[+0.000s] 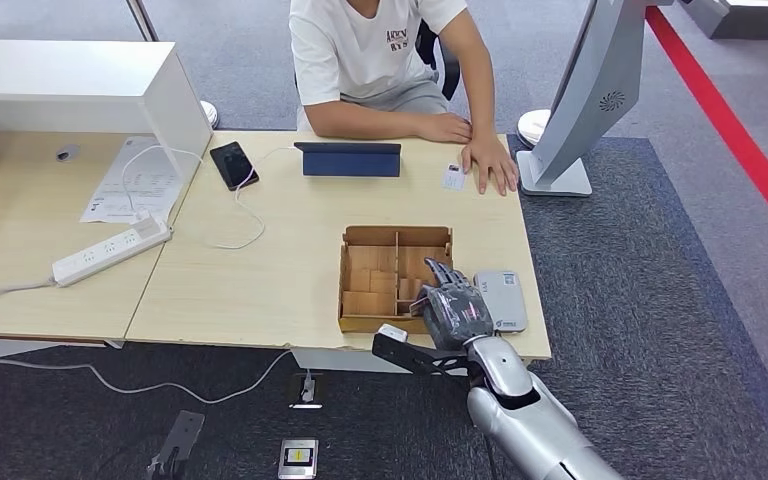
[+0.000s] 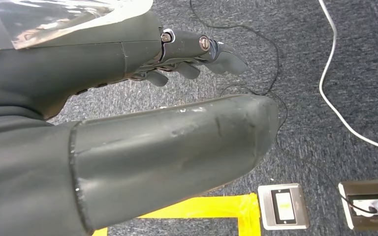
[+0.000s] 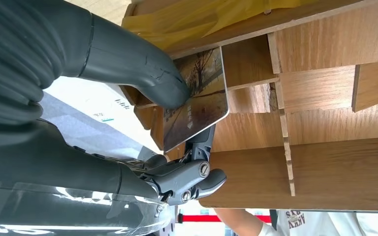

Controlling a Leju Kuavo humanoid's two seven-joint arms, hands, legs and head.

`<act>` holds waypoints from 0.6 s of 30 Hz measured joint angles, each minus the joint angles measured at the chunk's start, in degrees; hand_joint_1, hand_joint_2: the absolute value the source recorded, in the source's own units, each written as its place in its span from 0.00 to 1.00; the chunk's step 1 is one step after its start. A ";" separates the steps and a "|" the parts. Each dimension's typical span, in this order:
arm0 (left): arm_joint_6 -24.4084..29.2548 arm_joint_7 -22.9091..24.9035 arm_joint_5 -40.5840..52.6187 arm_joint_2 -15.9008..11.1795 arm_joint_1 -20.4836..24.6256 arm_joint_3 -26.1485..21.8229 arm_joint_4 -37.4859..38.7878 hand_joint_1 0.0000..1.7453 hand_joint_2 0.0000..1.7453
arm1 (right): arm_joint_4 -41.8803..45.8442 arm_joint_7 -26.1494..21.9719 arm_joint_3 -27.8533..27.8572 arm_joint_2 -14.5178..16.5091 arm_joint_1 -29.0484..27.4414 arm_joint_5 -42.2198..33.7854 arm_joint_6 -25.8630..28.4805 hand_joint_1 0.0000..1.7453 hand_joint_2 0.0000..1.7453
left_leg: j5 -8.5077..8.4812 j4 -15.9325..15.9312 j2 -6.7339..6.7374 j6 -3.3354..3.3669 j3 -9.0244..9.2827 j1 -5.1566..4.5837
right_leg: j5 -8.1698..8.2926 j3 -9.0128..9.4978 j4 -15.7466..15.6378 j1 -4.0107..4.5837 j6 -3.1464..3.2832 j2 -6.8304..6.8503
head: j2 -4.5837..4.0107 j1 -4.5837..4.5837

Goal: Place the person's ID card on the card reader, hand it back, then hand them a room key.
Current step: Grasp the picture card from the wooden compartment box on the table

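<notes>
Room key (image 3: 197, 96) pinched in right hand (image 1: 453, 309)

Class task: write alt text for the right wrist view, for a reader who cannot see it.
The robot's right hand pinches a picture-printed card between its thick grey thumb and darker fingers, over a wooden box split by thin dividers. A pale grey card reader lies behind the hand, and part of a person in a white shirt shows at the edge.

The pale matt wood-laminate desk (image 1: 260, 270) carries a brown divided wooden tray (image 1: 360, 262) of smooth grained plywood; a glossy printed plastic room key card (image 3: 197, 98) sits pinched in the matt grey rubbery right hand (image 1: 455, 308), above rough dark grey carpet (image 2: 325, 59)
</notes>
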State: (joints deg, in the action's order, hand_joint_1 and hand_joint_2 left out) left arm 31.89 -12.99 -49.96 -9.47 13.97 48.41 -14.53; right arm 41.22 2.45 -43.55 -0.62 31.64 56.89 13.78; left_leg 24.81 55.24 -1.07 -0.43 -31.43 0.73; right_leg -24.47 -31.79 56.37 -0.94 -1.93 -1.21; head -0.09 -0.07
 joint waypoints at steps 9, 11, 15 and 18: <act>0.45 -0.39 0.26 0.05 0.02 0.00 0.00 0.00 0.00 | -0.43 -0.67 0.44 0.19 0.27 -1.07 2.92 1.00 1.00 | 0.00 0.00 0.00 0.00 -0.01 0.00 | 0.00 0.00 0.01 0.00 0.00 0.00 | 0.00 0.00; 0.61 -0.72 0.37 0.05 0.01 0.00 0.00 0.00 0.00 | -0.32 -1.24 0.93 0.27 0.61 -1.78 3.90 1.00 1.00 | 0.00 0.00 0.00 0.00 0.00 0.00 | 0.01 0.00 0.01 0.00 0.00 0.00 | 0.00 0.00; 0.77 -1.51 1.01 0.05 -0.04 0.00 0.00 0.00 0.00 | 1.77 -2.97 2.71 0.06 1.63 -4.24 5.55 1.00 1.00 | -0.01 0.01 0.00 0.00 0.00 0.00 | 0.02 0.00 0.01 0.00 -0.01 0.00 | 0.00 0.00; 0.85 -1.97 1.30 0.04 -0.04 0.00 0.00 0.00 0.00 | 4.77 -3.79 4.48 -0.45 2.51 -5.51 5.69 1.00 1.00 | -0.01 0.02 0.00 0.00 0.02 0.00 | 0.03 0.01 0.01 0.00 -0.01 0.00 | 0.00 0.00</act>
State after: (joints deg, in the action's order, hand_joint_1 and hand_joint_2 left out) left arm 32.74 -14.96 -48.66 -9.43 13.93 48.41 -14.53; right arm 45.99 -1.33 -39.07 -1.07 34.16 51.38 19.48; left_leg 24.80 55.25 -1.07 -0.43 -31.42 0.73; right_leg -24.44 -31.78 56.38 -0.94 -1.94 -1.21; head -0.09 -0.07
